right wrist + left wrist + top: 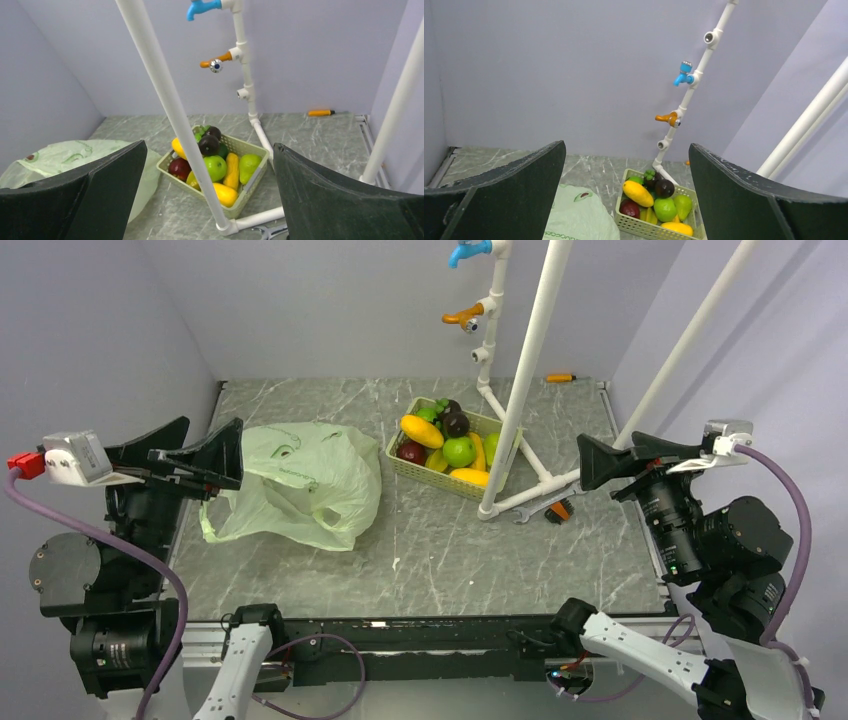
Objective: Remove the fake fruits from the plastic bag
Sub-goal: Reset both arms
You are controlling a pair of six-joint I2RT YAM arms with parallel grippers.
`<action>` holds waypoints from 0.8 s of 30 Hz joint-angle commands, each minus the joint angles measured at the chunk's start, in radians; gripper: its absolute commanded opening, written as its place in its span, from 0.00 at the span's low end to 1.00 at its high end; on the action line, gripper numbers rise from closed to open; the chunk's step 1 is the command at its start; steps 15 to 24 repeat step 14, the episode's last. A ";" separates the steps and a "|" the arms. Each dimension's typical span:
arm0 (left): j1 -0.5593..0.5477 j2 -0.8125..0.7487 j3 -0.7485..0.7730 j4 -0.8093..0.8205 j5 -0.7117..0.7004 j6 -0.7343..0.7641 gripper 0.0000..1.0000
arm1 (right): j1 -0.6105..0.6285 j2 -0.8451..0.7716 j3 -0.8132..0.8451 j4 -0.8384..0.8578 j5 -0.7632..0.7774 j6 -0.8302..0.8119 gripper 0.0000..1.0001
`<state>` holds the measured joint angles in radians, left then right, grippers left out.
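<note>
The pale-green plastic bag [300,485] lies crumpled on the table's left side; nothing shows through it. It also shows in the left wrist view [574,215] and the right wrist view [65,152]. Fake fruits fill the beige slotted tray [425,478]: a yellow oblong one [421,430], a bright green round one [459,451], a maroon one [411,451] and a dark purple one [456,423]. My left gripper [215,445] is open and empty, raised just left of the bag. My right gripper [625,455] is open and empty, raised at the right, away from the tray.
A white pipe frame [520,370] with blue and orange taps stands over the tray's right side; its base runs along the table. A wrench [530,508] lies by its foot. An orange-handled tool [560,378] lies at the back wall. Grey walls enclose three sides.
</note>
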<state>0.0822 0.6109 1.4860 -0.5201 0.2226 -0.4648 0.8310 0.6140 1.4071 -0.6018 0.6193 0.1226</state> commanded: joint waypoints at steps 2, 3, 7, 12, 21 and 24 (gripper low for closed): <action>0.003 -0.037 0.024 0.032 0.008 -0.025 0.99 | 0.001 0.010 0.027 -0.054 0.041 -0.019 0.99; 0.003 -0.038 0.030 0.030 0.007 -0.022 0.99 | -0.001 0.008 0.025 -0.054 0.042 -0.018 0.99; 0.004 -0.035 0.048 0.016 0.001 -0.010 0.99 | 0.000 -0.008 0.015 -0.045 0.042 -0.010 0.99; 0.004 -0.025 0.039 0.011 0.002 -0.002 0.99 | -0.001 -0.022 -0.002 -0.026 0.052 -0.015 1.00; 0.004 -0.022 0.030 0.008 0.003 -0.001 0.99 | 0.000 -0.018 0.003 -0.034 0.068 -0.012 0.99; 0.004 -0.022 0.030 0.008 0.003 -0.001 0.99 | 0.000 -0.018 0.003 -0.034 0.068 -0.012 0.99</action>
